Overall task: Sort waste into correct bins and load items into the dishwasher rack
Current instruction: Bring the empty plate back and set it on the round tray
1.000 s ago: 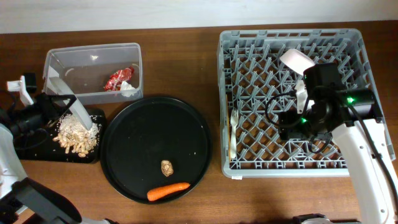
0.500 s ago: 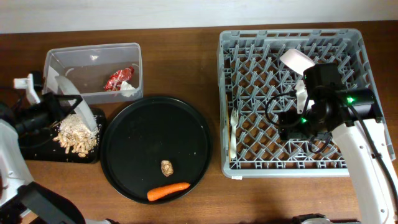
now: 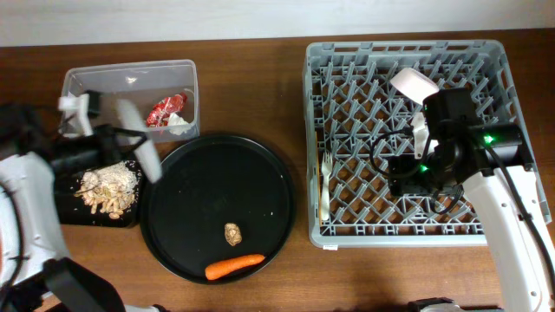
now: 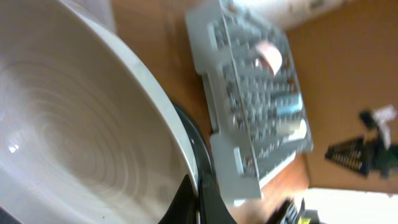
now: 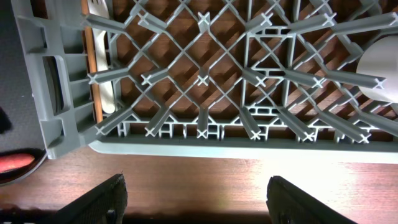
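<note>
A: Swinging off the black tray (image 3: 62,213), the left gripper (image 4: 191,198), clamped on the bowl (image 4: 74,124) at its rim, now holds it above the near edge of the round tray (image 3: 217,182). A second ago it was tipped over the scraps (image 3: 106,186).

B: So the bowl looks emptied and due for the rack (image 3: 347,234). The count?

A: One heap of scraps. One wrapper (image 3: 165,110) and one tissue (image 3: 179,123) in the tub (image 3: 87,87). One carrot (image 3: 235,266), one lump (image 3: 232,232). One fork (image 3: 325,186) and several dishes (image 3: 414,84) racked. The right gripper (image 5: 196,186) hangs spread over the rack's front edge.
</note>
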Available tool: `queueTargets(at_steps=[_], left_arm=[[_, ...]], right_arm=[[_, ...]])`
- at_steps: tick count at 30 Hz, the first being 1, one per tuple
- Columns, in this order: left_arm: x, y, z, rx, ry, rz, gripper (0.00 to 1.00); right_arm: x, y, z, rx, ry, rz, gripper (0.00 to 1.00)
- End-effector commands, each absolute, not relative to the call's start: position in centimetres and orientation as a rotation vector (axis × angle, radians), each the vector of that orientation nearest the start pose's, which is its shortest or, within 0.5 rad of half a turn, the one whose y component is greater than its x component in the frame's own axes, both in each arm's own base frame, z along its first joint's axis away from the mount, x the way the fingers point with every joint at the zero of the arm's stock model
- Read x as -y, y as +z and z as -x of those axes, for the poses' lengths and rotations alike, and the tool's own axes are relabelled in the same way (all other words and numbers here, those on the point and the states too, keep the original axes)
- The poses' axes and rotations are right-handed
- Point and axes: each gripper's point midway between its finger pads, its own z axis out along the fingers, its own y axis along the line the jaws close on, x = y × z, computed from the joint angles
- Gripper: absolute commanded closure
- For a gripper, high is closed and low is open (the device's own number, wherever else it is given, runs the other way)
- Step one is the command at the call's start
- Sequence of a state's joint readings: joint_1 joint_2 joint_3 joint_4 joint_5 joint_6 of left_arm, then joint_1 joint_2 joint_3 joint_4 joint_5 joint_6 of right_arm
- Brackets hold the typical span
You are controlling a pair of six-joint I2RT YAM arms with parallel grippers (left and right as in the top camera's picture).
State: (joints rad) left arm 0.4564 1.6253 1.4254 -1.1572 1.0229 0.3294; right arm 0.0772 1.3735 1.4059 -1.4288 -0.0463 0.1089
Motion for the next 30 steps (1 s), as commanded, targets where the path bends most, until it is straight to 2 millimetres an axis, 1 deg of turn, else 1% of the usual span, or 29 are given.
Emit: queueTargets(at_steps=[1, 2, 3, 4, 6, 8, 9, 11, 12, 13, 15, 17, 20, 22, 26, 27, 28, 29, 30], left_arm=[[4.5, 23.3, -34.5, -2.406, -0.998, -0.295, 1.00], [6.0, 22.7, -34.3, -2.447, -0.970, -0.349, 1.00], [6.9, 22.3, -34.1, -2.479, -0.946, -0.375, 1.00], [8.0, 21.4, -34.0, -2.539, -0.888, -0.404, 1.00], [9.8, 19.6, -33.5, -2.668, -0.729, -0.428, 1.00], [11.4, 18.2, -32.8, -2.751, -0.586, -0.467, 1.00], [12.0, 17.6, -32.5, -2.782, -0.508, -0.486, 1.00], [12.5, 16.0, -32.2, -2.851, -0.270, -0.474, 1.00], [12.7, 15.4, -32.1, -2.868, -0.208, -0.469, 1.00], [13.2, 14.8, -31.7, -2.882, -0.177, -0.484, 1.00], [14.5, 13.7, -30.9, -2.913, -0.183, -0.532, 1.00], [15.6, 12.1, -30.2, -2.952, -0.176, -0.567, 1.00], [17.2, 9.4, -29.8, -2.990, -0.163, -0.641, 1.00], [17.8, 8.4, -29.8, -3.001, -0.159, -0.666, 0.99], [18.4, 6.7, -29.6, -3.034, -0.145, -0.697, 0.95], [18.3, 6.4, -29.6, -3.041, -0.141, -0.699, 0.90], [18.3, 6.5, -29.6, -3.041, -0.141, -0.698, 0.78], [18.4, 6.7, -29.7, -3.039, -0.142, -0.689, 0.58], [18.4, 6.9, -29.7, -3.042, -0.144, -0.669, 0.49]], right_arm=[[-2.6, 19.8, -25.1, -2.971, 0.094, -0.059, 0.25], [-2.6, 19.8, -25.1, -2.971, 0.095, -0.059, 0.25], [-2.6, 19.8, -25.2, -2.971, 0.094, -0.059, 0.25], [-2.6, 19.8, -25.2, -2.970, 0.094, -0.059, 0.25], [-2.6, 19.8, -25.2, -2.970, 0.094, -0.059, 0.25], [-2.6, 19.8, -25.2, -2.971, 0.095, -0.059, 0.25], [-2.6, 19.8, -25.2, -2.971, 0.095, -0.059, 0.25], [-2.6, 19.8, -25.1, -2.971, 0.095, -0.059, 0.25], [-2.6, 19.8, -25.1, -2.971, 0.095, -0.059, 0.25], [-2.6, 19.8, -25.1, -2.971, 0.095, -0.059, 0.25], [-2.6, 19.8, -25.1, -2.971, 0.095, -0.059, 0.25], [-2.6, 19.8, -25.1, -2.971, 0.096, -0.059, 0.25], [-2.6, 19.8, -25.1, -2.971, 0.096, -0.059, 0.24], [-2.6, 19.8, -25.1, -2.971, 0.096, -0.059, 0.24], [-2.6, 19.8, -25.1, -2.971, 0.096, -0.059, 0.24], [-2.6, 19.8, -25.1, -2.971, 0.096, -0.059, 0.25], [-2.6, 19.8, -25.2, -2.971, 0.096, -0.059, 0.24], [-2.6, 19.8, -25.2, -2.971, 0.096, -0.059, 0.24], [-2.6, 19.8, -25.2, -2.971, 0.096, -0.059, 0.24]])
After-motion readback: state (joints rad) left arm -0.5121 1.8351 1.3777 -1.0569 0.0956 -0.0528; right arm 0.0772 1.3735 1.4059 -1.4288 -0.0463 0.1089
